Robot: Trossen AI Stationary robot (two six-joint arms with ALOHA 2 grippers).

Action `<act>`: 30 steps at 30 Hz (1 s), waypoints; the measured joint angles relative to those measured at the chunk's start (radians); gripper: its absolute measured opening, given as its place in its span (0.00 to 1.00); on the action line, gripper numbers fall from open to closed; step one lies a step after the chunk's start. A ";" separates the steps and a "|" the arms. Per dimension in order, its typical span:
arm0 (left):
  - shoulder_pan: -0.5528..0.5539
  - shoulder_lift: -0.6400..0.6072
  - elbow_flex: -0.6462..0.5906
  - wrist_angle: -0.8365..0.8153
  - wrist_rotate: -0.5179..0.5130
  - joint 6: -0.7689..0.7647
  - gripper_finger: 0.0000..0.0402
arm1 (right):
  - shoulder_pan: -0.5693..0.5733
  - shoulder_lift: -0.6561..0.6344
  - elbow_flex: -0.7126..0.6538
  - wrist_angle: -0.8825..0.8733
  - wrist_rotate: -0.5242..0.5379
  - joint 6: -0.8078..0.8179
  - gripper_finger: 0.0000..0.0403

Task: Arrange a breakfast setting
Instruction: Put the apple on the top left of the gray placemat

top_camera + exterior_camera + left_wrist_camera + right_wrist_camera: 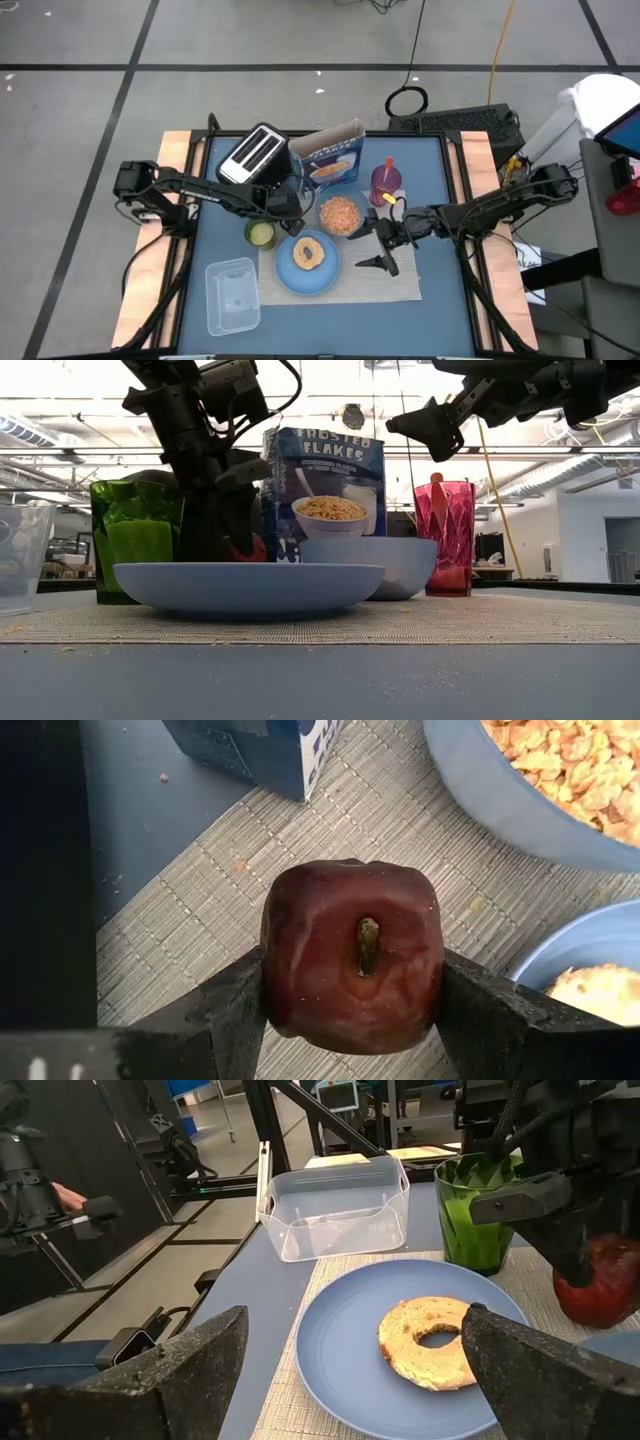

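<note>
The cereal box (322, 495) reads "FROSTED FLAKES" across its front.

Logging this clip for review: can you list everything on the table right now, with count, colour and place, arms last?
placemat: one, beige, table centre.
plate: one, light blue, on the placemat, holding a bagel.
bowl: one, blue, full of cereal, behind the plate.
cereal box: one, blue, open, behind the bowl.
cup: one, purple-pink, right of the box, a spoon handle standing in it.
green cup: one, left of the plate.
toaster: one, black and white, back left.
clear container: one, front left.
apple: one, dark red, held above the placemat.
left gripper: shut on the apple.
right gripper: open, above the placemat right of the plate.
</note>
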 joint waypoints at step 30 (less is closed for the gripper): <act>0.000 0.000 0.000 0.006 -0.004 0.068 0.61 | 0.000 0.000 0.000 -0.001 0.000 0.000 0.88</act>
